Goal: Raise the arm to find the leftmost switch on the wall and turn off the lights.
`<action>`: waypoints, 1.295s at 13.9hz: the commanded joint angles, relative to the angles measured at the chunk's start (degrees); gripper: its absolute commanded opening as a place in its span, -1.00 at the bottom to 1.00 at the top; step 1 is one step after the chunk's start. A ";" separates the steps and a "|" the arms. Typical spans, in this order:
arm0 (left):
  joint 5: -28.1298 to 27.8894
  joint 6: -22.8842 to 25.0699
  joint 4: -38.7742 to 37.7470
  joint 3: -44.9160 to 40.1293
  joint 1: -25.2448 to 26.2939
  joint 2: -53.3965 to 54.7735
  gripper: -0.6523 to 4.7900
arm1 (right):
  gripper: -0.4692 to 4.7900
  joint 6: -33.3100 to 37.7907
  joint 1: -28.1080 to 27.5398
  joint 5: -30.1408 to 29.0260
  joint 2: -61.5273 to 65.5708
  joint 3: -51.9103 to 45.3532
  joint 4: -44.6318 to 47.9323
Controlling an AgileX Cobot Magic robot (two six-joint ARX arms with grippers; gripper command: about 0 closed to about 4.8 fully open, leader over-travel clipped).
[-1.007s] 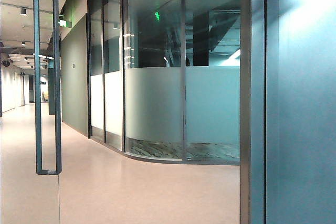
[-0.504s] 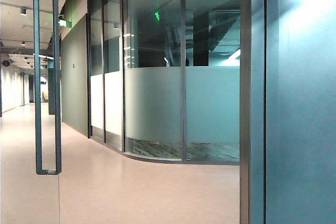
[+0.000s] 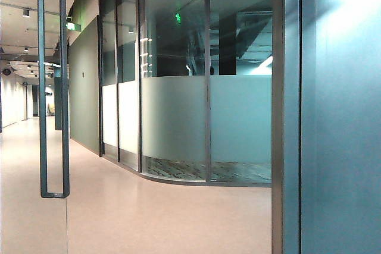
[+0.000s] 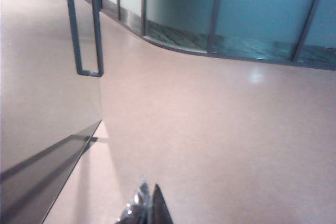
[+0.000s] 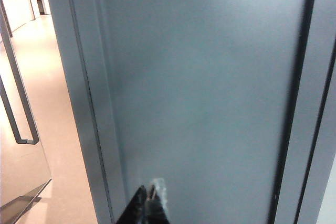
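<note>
The switch does not appear in any of my three feeds, so I cannot say where on the wall it sits or which way its long axis runs. From the exterior camera I get a corridor: a glass door [image 3: 36,147] stands at the left with a tall dark pull handle [image 3: 53,87] running vertically, its lower end turning into a short horizontal foot. Past it a curved glass partition [image 3: 196,123] with a frosted band bends round toward the right, dark upright mullions dividing it. A green exit sign [image 3: 178,17] glows up high behind the glass. The right side of that feed is filled by a grey-blue wall panel [image 3: 342,135] very close to the camera, edged by a dark vertical frame [image 3: 278,111].

Neither arm shows in the exterior feed. My left gripper [image 4: 148,211] is low over the pinkish floor [image 4: 220,129], just beside the bottom edge of the glass door; its fingertips look drawn together to a point, holding nothing. My right gripper [image 5: 147,207] is aimed at the grey-blue wall panel, close to its vertical frame edge, tips likewise pressed together and empty. I cannot tell whether it touches the panel.
</note>
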 commanded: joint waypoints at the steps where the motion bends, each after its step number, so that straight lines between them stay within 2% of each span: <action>1: -0.79 0.04 1.40 -0.98 -0.66 -0.04 -0.78 | -0.82 -0.17 0.07 0.04 0.02 0.15 0.76; 7: -1.95 0.28 3.82 -3.17 -1.86 -0.04 -0.78 | -0.82 -0.17 0.07 0.04 0.02 0.15 0.76; 18: -0.42 0.07 3.93 -3.17 -1.81 -0.04 -0.78 | -0.82 -0.17 0.07 0.04 0.02 0.15 0.76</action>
